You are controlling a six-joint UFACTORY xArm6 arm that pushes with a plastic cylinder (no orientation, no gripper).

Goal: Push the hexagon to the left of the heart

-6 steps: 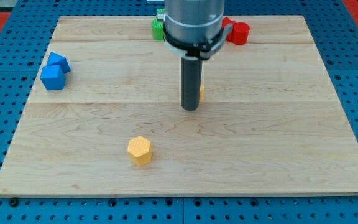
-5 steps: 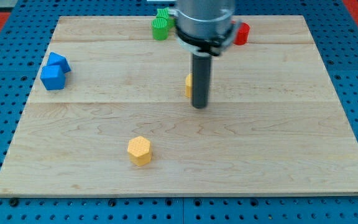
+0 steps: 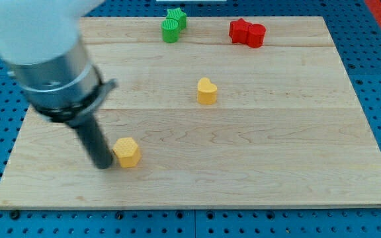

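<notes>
My tip (image 3: 102,165) is seen pressed against the yellow hexagon (image 3: 127,153), which lies just to its right on the wooden surface (image 3: 296,158). No hand is fitted to the rod, so no grasp state can be told. The yellow heart (image 3: 207,91) is found well up and right of the tip, with green blocks (image 3: 172,25) and red blocks (image 3: 247,32) beyond it.

One raised camera looks down at an angle across the whole wooden board (image 3: 296,165) (probably from its near edge).
</notes>
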